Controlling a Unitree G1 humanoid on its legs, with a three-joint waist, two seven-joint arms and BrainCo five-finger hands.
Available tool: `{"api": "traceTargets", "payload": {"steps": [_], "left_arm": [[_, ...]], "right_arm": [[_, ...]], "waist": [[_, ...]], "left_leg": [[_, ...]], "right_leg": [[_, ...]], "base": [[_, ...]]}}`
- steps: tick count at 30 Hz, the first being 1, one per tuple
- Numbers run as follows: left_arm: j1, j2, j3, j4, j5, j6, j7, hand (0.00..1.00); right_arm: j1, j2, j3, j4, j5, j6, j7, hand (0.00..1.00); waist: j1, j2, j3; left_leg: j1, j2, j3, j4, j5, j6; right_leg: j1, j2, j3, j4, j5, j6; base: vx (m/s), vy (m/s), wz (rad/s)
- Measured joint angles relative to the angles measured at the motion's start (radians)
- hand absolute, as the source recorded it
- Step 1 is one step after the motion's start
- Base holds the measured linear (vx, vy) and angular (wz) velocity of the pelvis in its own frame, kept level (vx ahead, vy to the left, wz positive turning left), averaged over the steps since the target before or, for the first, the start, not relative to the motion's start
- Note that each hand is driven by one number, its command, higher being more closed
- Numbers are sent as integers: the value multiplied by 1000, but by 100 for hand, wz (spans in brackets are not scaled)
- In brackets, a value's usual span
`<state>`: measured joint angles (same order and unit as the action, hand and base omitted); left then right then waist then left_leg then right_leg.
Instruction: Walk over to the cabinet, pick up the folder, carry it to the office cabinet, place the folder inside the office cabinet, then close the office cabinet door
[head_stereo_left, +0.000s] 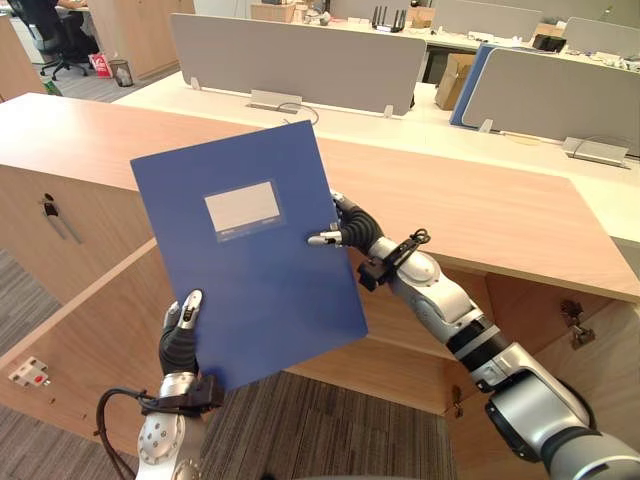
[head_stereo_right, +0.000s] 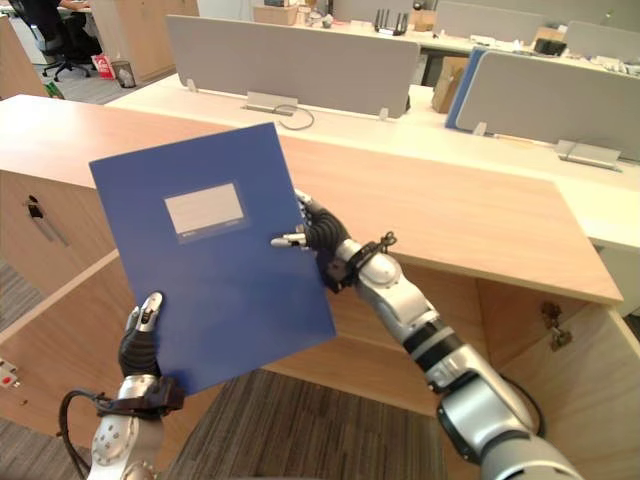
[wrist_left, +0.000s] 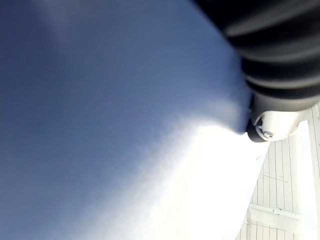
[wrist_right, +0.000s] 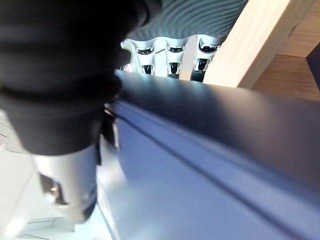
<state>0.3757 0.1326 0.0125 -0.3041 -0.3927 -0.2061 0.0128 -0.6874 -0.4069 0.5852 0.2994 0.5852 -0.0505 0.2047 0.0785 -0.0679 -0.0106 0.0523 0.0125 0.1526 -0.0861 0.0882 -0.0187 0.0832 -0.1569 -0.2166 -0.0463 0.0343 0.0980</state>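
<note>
Left eye view is showing me the blue folder (head_stereo_left: 250, 260) hanging tilted in the air before the open office cabinet (head_stereo_left: 480, 210). My right hand (head_stereo_left: 352, 228) is open around its right edge, thumb in front, fingers (wrist_right: 172, 55) behind. My left hand (head_stereo_left: 182, 335) is gripping the lower left corner, thumb on the cover, its fingers probably curling behind.

The left hand (head_stereo_left: 180, 343) clasps the tilted blue folder (head_stereo_left: 250, 270) before the wooden cabinet (head_stereo_left: 480, 215), the right hand open around its edge
</note>
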Motion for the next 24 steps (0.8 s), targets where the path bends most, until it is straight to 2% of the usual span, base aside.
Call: {"api": "traceTargets", "payload": {"steps": [4, 6, 10, 11, 17, 21, 22, 24], "left_arm": [[5, 26, 0, 0, -1, 0, 0, 100], [9, 35, 0, 0, -1, 0, 0, 100], [13, 35, 0, 0, -1, 1, 0, 100], [13, 36, 0, 0, -1, 2, 1, 100], [14, 53, 0, 0, -14, 5, 29, 100], [14, 61, 3, 0, -21, 5, 38, 100], [14, 62, 4, 0, -23, 5, 38, 0], [15, 61, 3, 0, -23, 5, 38, 0]], "right_arm": [[-5, -53, 78, 1, 24, 33, 32, 0], [-7, -58, 94, 7, 28, 45, 32, 0], [-16, -55, 134, 42, 107, 61, 32, 0], [-16, -53, 138, 47, 115, 61, 32, 100], [-24, -2, 162, 110, 219, 82, 28, 100], [-56, -6, 183, 111, 220, 92, 28, 100], [-70, -7, 190, 115, 220, 92, 28, 100], [-78, -7, 193, 118, 219, 91, 28, 100]], "waist": [[4, 0, 2], [5, 0, 3], [11, 2, 5], [12, 2, 5], [26, 3, 6], [25, 3, 6], [25, 3, 6], [26, 3, 6]], "left_leg": [[0, 7, 1, 0, -2, -2], [0, 11, 1, 0, -2, -3], [0, 15, 1, 0, -2, -4], [0, 15, 1, 0, -2, -5], [0, 13, 0, 0, -2, -5], [0, 13, 0, 0, -3, -5], [0, 13, 0, 0, -3, -5], [0, 13, 0, 1, -3, -5]], "right_leg": [[-1, 8, 1, -1, -1, -2], [-1, 12, 1, -1, -2, -3], [0, 16, 1, -5, -2, -4], [0, 16, 1, -5, -2, -4], [0, 15, 1, -4, -2, -4], [-1, 14, 1, 0, -5, -8], [-1, 14, 1, 0, -5, -8], [-1, 14, 1, 0, -5, -8]], "base": [[0, 0, 0], [0, 0, 0], [0, 0, 0], [0, 0, 0], [0, 0, 0], [0, 0, 0], [0, 0, 0], [0, 0, 0]]}}
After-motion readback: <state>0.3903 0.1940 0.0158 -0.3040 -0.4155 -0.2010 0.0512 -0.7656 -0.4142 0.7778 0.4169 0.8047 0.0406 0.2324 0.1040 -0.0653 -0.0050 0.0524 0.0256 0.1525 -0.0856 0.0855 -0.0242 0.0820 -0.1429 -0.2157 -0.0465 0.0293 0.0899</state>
